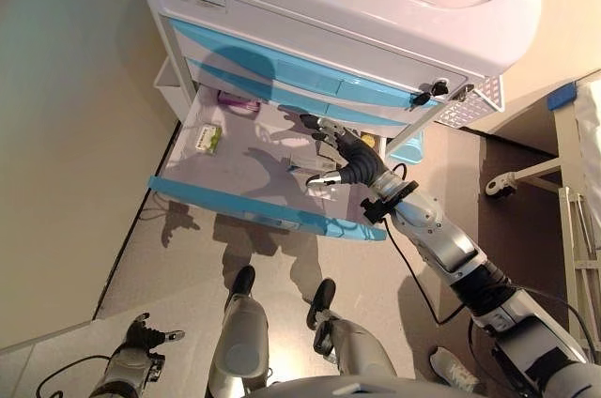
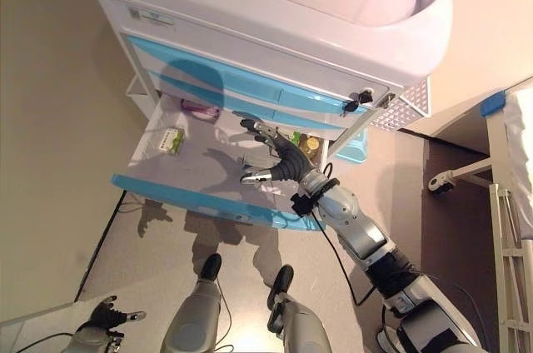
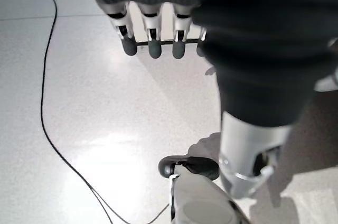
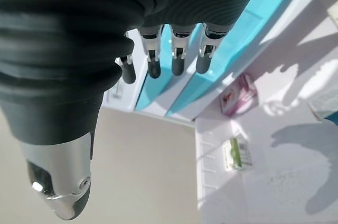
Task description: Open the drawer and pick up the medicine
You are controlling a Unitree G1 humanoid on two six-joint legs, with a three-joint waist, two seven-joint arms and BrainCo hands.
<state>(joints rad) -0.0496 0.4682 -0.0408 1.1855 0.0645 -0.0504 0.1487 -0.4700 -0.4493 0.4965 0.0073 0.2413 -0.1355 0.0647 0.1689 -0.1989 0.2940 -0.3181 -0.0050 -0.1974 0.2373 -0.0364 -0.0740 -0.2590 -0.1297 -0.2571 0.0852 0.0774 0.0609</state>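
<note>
The cart's lowest drawer (image 1: 244,171) stands pulled out, its blue front (image 1: 263,208) towards me. Inside lie a green-and-white medicine box (image 1: 208,139) at the left, a pink packet (image 1: 238,103) at the back and a yellow bottle (image 1: 368,142) at the back right. My right hand (image 1: 347,159) hovers over the drawer's right part, fingers (image 4: 177,60) straight and spread, holding nothing. It is well apart from the green box (image 4: 236,153) and the pink packet (image 4: 236,96). My left hand (image 1: 143,337) hangs low at the lower left above the floor, fingers (image 3: 153,39) relaxed and empty.
Shut blue drawers (image 1: 282,74) and the cart's white top overhang the open drawer. A white wire basket (image 1: 474,102) hangs on the cart's right side. A wheeled bed frame (image 1: 526,173) stands at the right, a beige wall at the left.
</note>
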